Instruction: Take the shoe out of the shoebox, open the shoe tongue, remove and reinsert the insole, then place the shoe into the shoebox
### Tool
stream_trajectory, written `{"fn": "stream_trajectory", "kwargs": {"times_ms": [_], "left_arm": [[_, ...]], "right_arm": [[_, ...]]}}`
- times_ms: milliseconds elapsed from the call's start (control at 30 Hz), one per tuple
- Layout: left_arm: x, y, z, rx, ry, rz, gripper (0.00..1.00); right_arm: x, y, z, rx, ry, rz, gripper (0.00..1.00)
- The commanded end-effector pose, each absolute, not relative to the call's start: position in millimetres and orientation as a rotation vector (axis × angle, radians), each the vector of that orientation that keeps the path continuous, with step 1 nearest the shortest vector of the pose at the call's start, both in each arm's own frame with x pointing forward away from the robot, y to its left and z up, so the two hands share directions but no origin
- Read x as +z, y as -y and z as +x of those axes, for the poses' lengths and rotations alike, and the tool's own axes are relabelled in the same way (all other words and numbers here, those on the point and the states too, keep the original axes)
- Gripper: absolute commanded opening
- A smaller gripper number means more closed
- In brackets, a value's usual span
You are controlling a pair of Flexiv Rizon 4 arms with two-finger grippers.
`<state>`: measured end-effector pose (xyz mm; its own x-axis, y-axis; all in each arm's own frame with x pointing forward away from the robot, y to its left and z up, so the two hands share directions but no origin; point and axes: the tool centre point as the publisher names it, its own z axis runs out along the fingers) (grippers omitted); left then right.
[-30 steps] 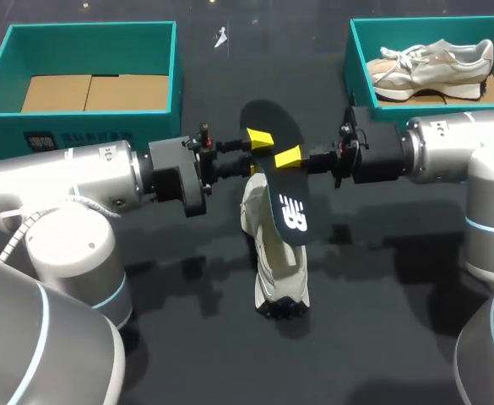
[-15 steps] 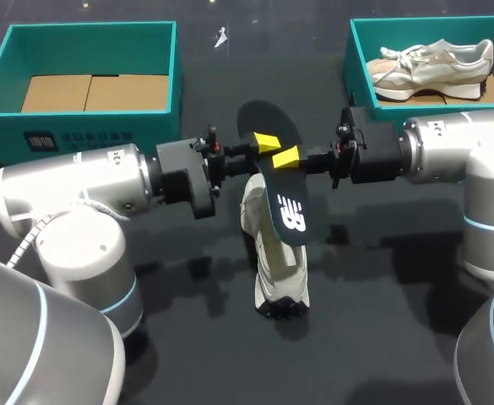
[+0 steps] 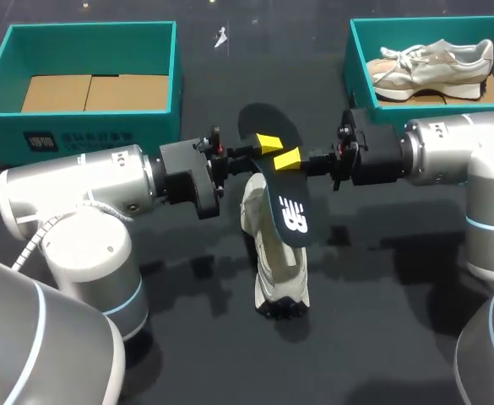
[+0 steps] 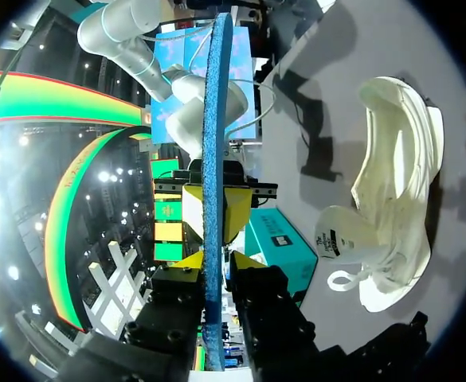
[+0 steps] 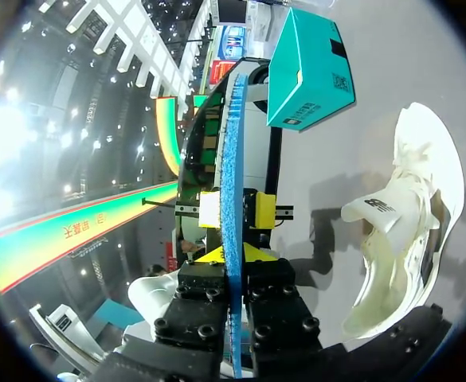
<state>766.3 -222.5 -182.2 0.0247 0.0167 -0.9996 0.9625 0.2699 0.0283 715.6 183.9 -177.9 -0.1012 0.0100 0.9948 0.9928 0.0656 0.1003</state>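
Above the shoe (image 3: 280,278) at table centre, the insole (image 3: 290,211) is pinched from nine o'clock by the left gripper (image 3: 268,142), eased inward since a second ago, and from three o'clock by the right gripper (image 3: 287,158), so reinsertion looks next.
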Motion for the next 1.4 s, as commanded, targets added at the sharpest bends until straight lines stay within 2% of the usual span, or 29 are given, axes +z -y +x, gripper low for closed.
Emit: {"fn": "stream_trajectory", "kwargs": {"times_ms": [33, 200, 233, 267, 533, 567, 600, 633, 967, 1033, 1400], "left_arm": [[-182.0, 227.4, 766.8, -0.975, -1.317, 1.028, 0.17], [-181.9, 230.2, 765.6, -0.974, -1.312, 1.035, 0.15], [-182.0, 230.5, 765.5, -0.974, -1.311, 1.037, 0.1], [-182.1, 230.8, 765.4, -0.973, -1.311, 1.037, 0.01], [-183.0, 231.5, 764.5, -0.971, -1.309, 1.042, 0.0], [-183.2, 231.2, 764.3, -0.971, -1.309, 1.043, 0.0], [-183.1, 230.2, 763.9, -0.973, -1.311, 1.043, 0.0], [-182.5, 228.2, 763.5, -0.975, -1.312, 1.043, 0.0], [-175.5, 205.1, 756.6, -0.968, -1.336, 1.045, 0.0], [-172.9, 200.6, 752.3, -0.967, -1.336, 1.048, 0.0], [-169.9, 179.9, 712.9, -0.984, -1.354, 1.109, 0.0]], "right_arm": [[-179.5, -184.0, 714.8, -1.227, 1.32, -1.122, 0.0], [-180.9, -183.7, 715.8, -1.229, 1.313, -1.121, 0.0], [-181.1, -183.7, 715.9, -1.229, 1.313, -1.12, 0.0], [-181.2, -183.7, 716.0, -1.229, 1.312, -1.12, 0.0], [-182.5, -182.8, 717.3, -1.241, 1.296, -1.119, 0.0], [-182.7, -182.5, 717.6, -1.242, 1.297, -1.11, 0.33], [-182.9, -182.0, 717.9, -1.243, 1.304, -1.1, 0.87], [-182.7, -180.3, 717.8, -1.247, 1.317, -1.086, 1.0], [-181.6, -131.9, 707.2, -1.276, 1.458, -1.055, 1.0], [-187.9, -116.0, 706.8, -1.304, 1.498, -1.167, 1.0], [-187.9, -116.0, 706.8, -1.304, 1.498, -1.167, 1.0]]}}
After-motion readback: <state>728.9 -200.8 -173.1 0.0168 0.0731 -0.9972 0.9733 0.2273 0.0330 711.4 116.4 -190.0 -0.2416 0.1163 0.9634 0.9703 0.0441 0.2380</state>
